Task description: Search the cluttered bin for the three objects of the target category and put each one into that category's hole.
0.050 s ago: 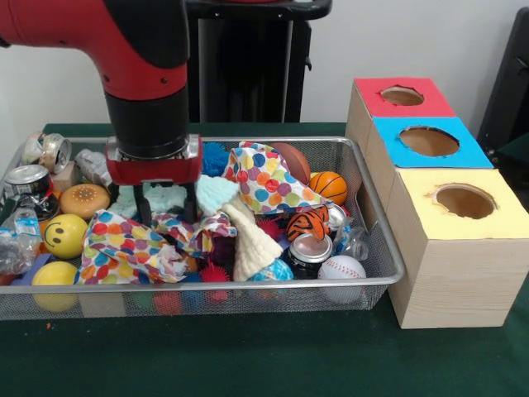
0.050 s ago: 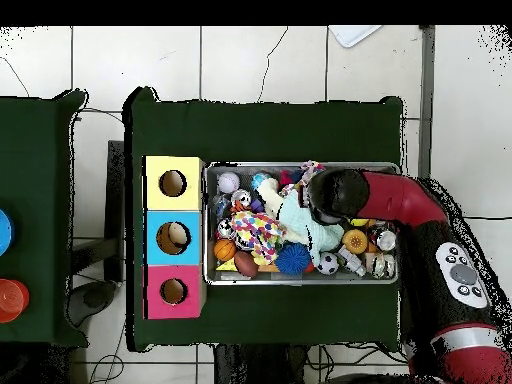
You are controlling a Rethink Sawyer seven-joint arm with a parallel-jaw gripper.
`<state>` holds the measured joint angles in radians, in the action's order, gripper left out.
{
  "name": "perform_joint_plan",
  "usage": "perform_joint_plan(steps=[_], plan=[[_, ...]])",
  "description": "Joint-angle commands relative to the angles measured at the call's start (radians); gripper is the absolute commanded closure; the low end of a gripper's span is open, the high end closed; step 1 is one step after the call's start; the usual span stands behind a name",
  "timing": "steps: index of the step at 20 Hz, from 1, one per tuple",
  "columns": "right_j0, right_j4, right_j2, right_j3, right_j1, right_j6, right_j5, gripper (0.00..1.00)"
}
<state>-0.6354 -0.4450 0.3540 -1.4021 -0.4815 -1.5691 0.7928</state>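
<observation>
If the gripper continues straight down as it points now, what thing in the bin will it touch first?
Most likely the polka-dot cloth crumpled right under the gripper, whose open fingers point down into the wire bin. The pale teal soft item sits between the fingers, so depth is uncertain; it could touch first.

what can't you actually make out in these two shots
- Bin bottom, both views: the polka-dot cloth, the white knit piece and piled balls cover whatever lies beneath.
- End effector, front view: its tips sink into the polka-dot cloth, so any grasp is unclear; overhead, the arm hides it.
- Holes in the boxes, both views: only part of their tan interiors shows.
</observation>
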Motion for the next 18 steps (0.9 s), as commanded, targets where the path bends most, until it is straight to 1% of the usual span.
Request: perform_joint_plan(steps=[1, 7, 12, 18], plan=[[0.013, -0.001, 0.036, 0.004, 0.073, 0.019, -0.01, 0.0], [0.022, -0.051, 0.023, 0.034, 0.074, 0.057, -0.03, 0.0], [0.041, -0.097, 0.002, 0.058, 0.044, 0.091, -0.014, 0.0], [0.068, -0.124, -0.015, 0.09, 0.016, 0.092, 0.025, 0.0]])
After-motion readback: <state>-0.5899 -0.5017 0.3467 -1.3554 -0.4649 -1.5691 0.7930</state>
